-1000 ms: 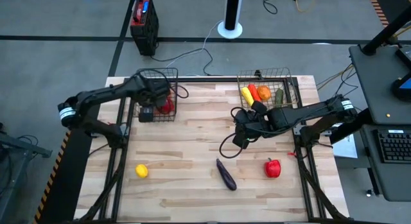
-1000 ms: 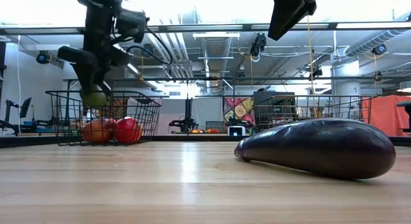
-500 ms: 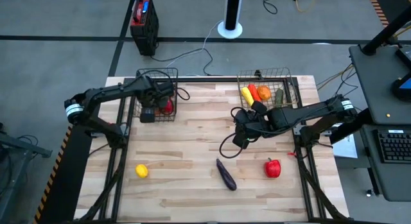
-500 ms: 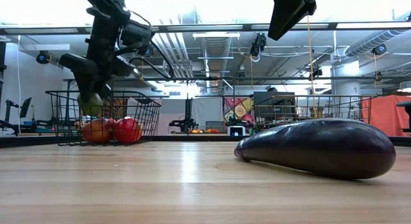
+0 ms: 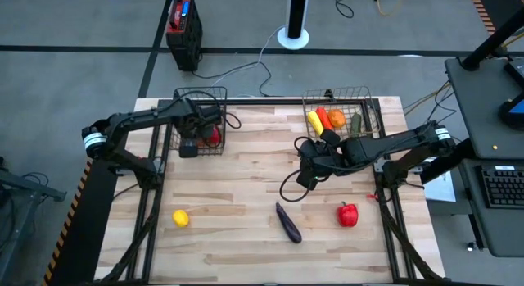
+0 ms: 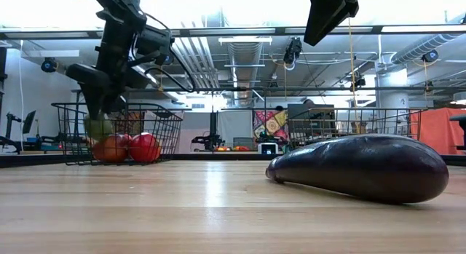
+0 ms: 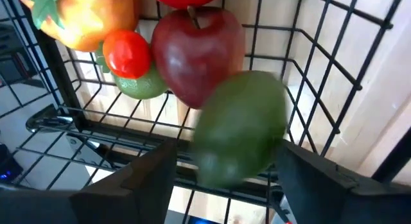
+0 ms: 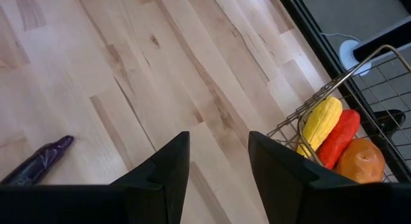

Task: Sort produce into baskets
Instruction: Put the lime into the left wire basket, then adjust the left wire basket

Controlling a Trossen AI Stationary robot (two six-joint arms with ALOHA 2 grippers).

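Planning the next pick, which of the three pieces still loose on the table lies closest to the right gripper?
The purple eggplant, just below the right gripper near the table's middle. The red pepper sits slightly farther off, the lemon far away on the left side.

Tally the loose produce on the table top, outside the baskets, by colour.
Yellow: 1, the lemon
Purple: 1, the eggplant
Red: 1, the pepper
Total: 3

Two dark jointed arms, white-banded at the elbow (black cables looping), black flat-fingered tools
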